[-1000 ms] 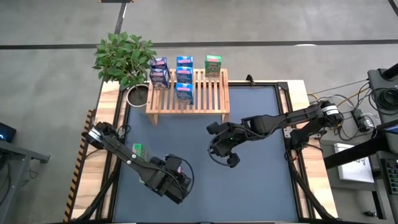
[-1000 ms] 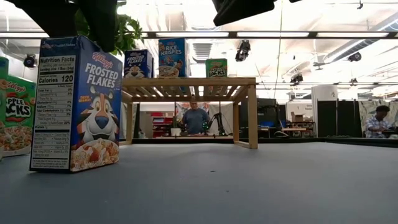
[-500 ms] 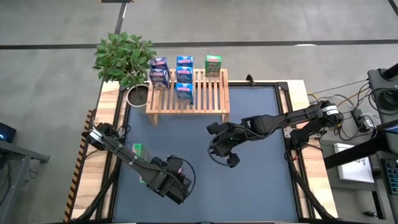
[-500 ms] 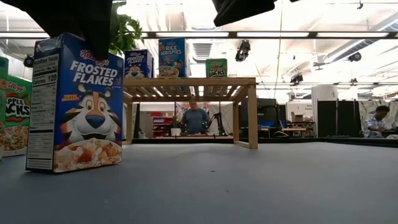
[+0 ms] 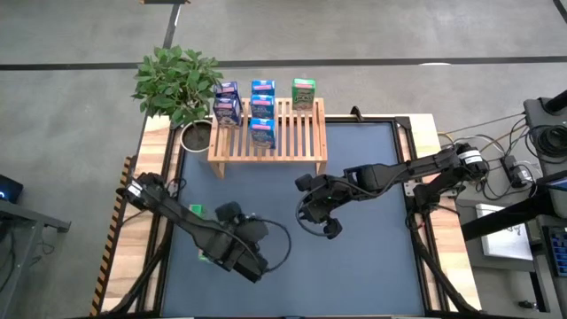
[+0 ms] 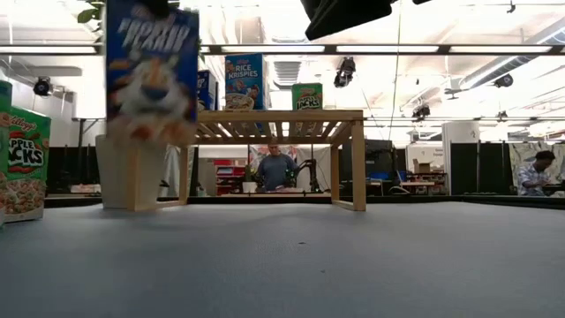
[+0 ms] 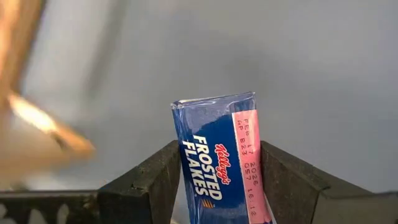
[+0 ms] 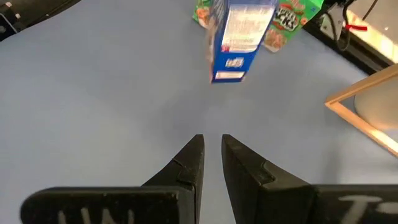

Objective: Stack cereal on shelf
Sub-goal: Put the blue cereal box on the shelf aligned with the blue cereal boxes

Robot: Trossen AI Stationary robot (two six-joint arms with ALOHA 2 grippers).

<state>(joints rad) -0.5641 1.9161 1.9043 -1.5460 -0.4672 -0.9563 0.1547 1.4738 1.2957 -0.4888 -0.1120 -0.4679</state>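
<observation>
Lifted off the worktop [image 5: 354, 266] since a second ago, the blue Frosted Flakes box [image 6: 152, 72] now hangs in the air where it stood before, its base level with the shelf top in the low view and blurred. The left pincer [image 7: 214, 177] pinches it from both sides, one dark finger [image 7: 146, 183] against each broad face of the box, at the near left part of the worktop. Just beside that arm, a green Apple Jacks box [image 6: 25, 163] stands upright on the blue surface.

Around the middle of the worktop the right pincer [image 8: 211, 155] hovers over bare surface, its two fingers nearly pressed together with only a thin gap, holding nothing.

At the far edge stands the wooden shelf [image 5: 306, 142], with slats on top and short legs. On it stand six small cereal boxes: five blue ones [image 5: 261, 131] grouped toward its left end and middle and a green one [image 5: 304, 92] at the back near the right end. A potted plant [image 5: 177, 84] sits at the far left corner, just beside the shelf. Beyond the worktop, a person [image 6: 278, 168] is visible in the room between the shelf legs.
</observation>
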